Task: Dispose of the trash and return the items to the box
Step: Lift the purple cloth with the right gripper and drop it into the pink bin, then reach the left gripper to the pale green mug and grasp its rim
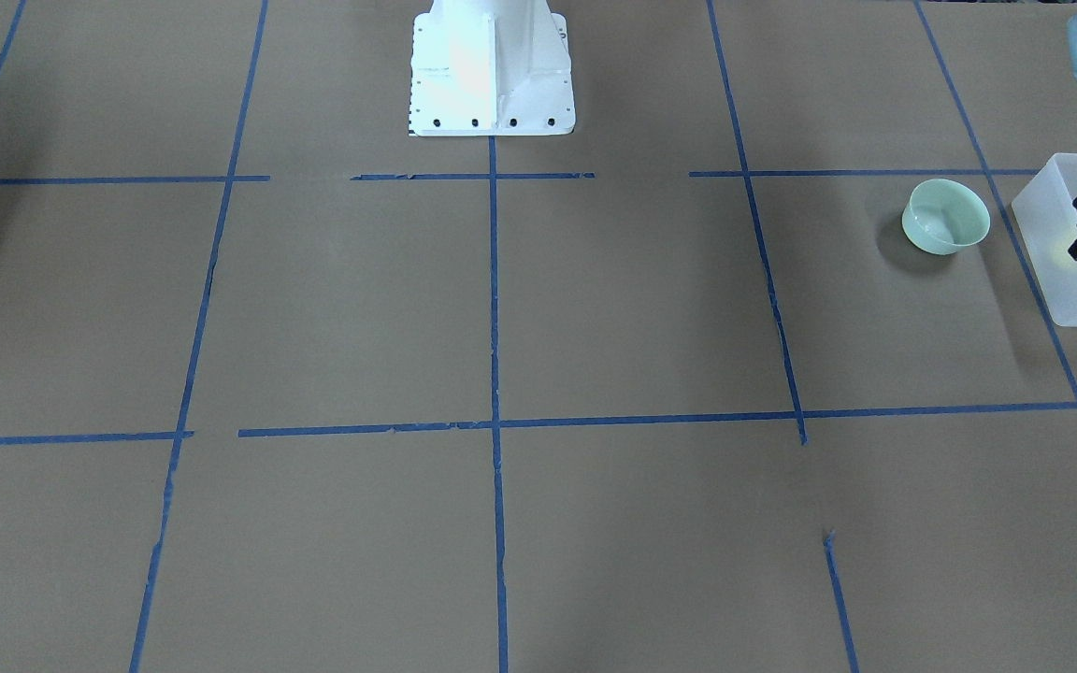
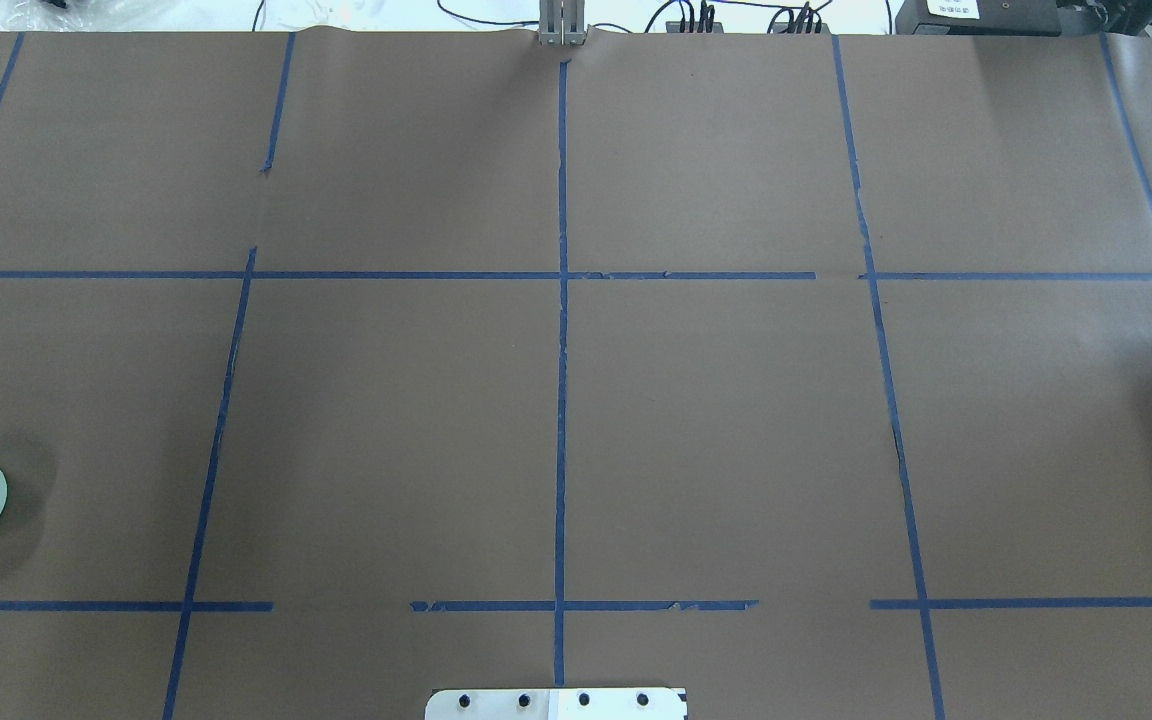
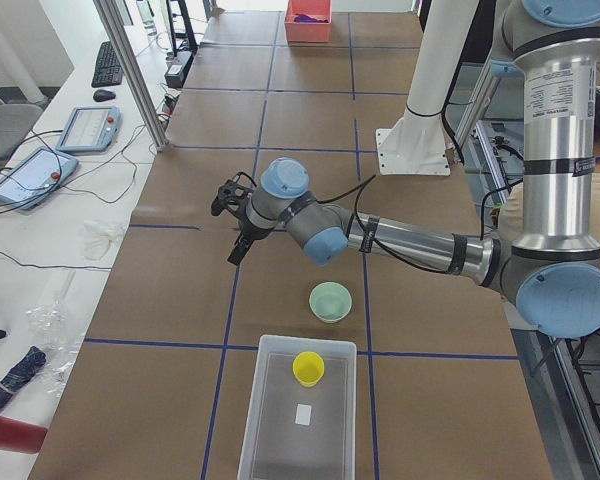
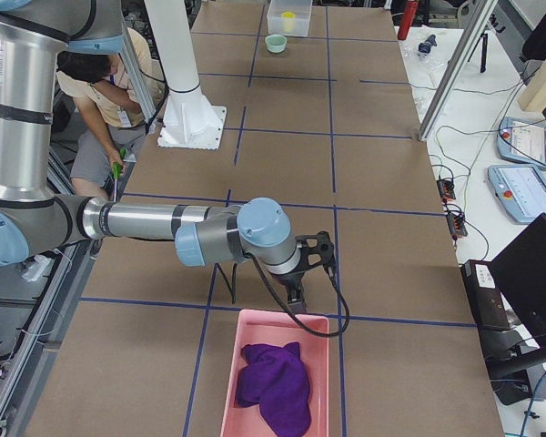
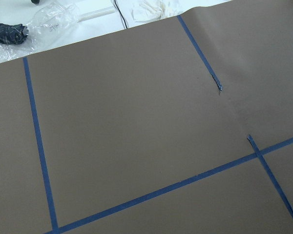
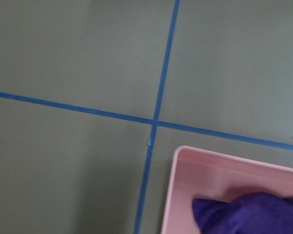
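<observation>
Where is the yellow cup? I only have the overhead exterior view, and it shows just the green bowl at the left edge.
Observer: The yellow cup sits inside the frosted box, which lies past your view's left edge.
Operator: Is the bowl in the box too?
Observer: No. The bowl is on the table, just outside the box's end wall.
Operator: And the left arm?
Observer: The left arm hangs above the table near the bowl and touches neither cup nor bowl.
</observation>
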Tool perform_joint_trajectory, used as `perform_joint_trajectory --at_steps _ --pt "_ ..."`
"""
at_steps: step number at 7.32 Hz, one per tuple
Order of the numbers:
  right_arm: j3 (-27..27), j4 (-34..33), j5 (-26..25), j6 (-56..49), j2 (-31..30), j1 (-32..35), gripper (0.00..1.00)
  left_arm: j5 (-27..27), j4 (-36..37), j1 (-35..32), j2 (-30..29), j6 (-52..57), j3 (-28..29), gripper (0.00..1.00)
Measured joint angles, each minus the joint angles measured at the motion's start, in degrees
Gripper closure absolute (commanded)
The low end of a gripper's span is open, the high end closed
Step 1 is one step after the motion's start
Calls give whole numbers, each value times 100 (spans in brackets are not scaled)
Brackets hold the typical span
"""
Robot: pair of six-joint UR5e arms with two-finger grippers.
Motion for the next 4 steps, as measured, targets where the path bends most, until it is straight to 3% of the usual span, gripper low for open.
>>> perform_joint_trajectory --at_steps 2,4 --pt "64 770 -14 1095 0 -582 0 381 -954 571 686 -593 53 16" --pt "66 957 -22 1314 0 -717 0 747 -1696 984 1312 -983 244 18"
